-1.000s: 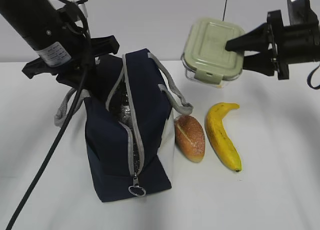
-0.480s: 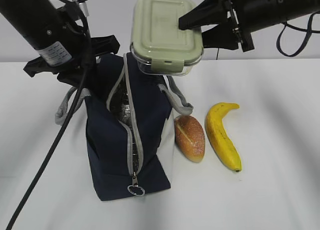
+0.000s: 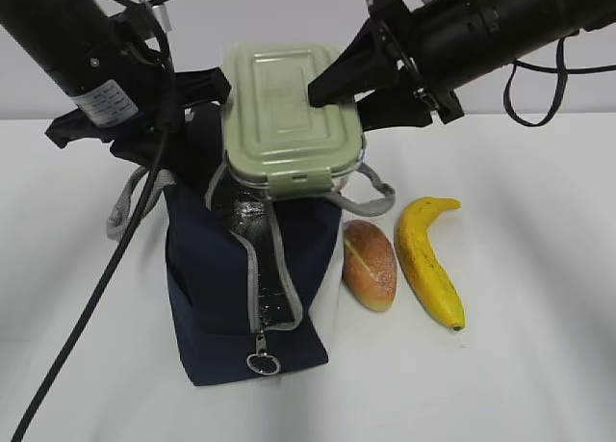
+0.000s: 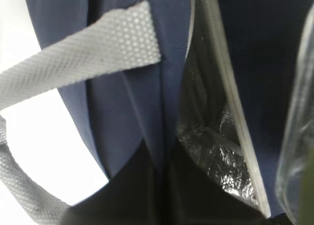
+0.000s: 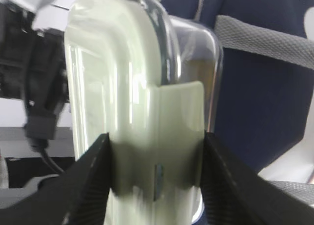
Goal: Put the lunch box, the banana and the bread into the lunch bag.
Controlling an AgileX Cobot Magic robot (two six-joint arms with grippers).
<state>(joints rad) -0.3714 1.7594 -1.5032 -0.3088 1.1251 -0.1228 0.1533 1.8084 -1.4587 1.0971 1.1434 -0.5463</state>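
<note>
Now the right pincer (image 3: pixel 332 88) grips the box (image 3: pixel 289 115) above the bag (image 3: pixel 245 269) mouth, while the left pincer (image 3: pixel 197 100), clenched, holds the bag edge. Tilted, the box may catch on the zipper.

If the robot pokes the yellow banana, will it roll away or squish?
Probably neither. The banana is curved and lies flat on the table, so it would likely spin or slide rather than roll. Its skin looks smooth and firm, but a hard pinch might bruise it. It lies apart from the bread.
</note>
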